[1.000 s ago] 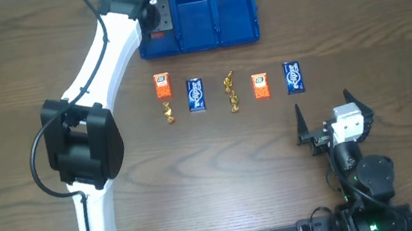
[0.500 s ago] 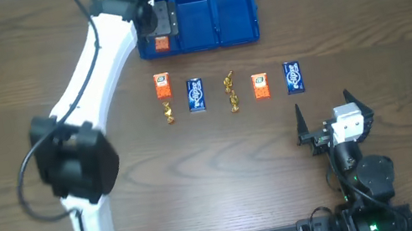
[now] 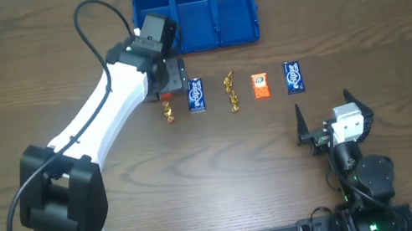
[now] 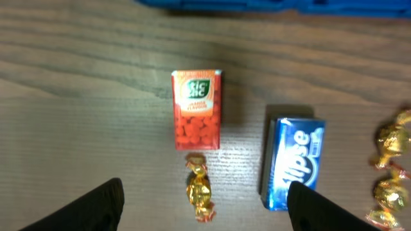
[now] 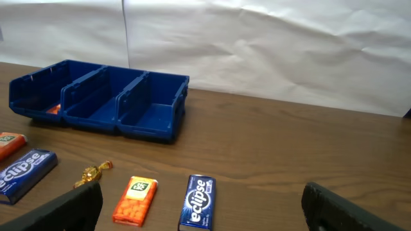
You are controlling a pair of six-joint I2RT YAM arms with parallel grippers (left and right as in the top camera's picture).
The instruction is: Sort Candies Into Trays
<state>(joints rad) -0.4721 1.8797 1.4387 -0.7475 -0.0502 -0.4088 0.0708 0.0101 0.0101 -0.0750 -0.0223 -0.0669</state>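
Dark wood-grain bench [image 3: 391,6] carries the candies in a short row, and a white sheet [image 5: 270,45] hangs behind it in the right wrist view. Directly below the left gripper [image 4: 204,186], in the gap between its widely spread fingers, lies an orange box [image 4: 196,109]. It has a green-and-white printed label at the end farther from the gripper, and small orange pellets show through its clear body. A gold-wrapped candy [image 4: 199,196] sits at the box's nearer end, about touching it and closest to the fingertips. Just outside one finger lies a blue pack [image 4: 292,163] with white lettering along its length. Past it is a pair of gold candies [image 4: 390,167]. Farther along the row, away from this gripper, are a second orange box [image 3: 260,86] and a second blue pack [image 3: 294,77], each apart from its neighbour. The left gripper holds nothing. Beyond the row, on the far side from both grippers, stands the blue tray [image 3: 200,44] with three compartments. From the top view the arm covers part of its end compartment, while the right wrist view catches a sliver of orange [image 5: 53,109] lying inside that same compartment. The right gripper [image 3: 327,111] is held raised near its base, fingers spread and empty. It is well apart from the candies, with the second blue pack the nearest to it.
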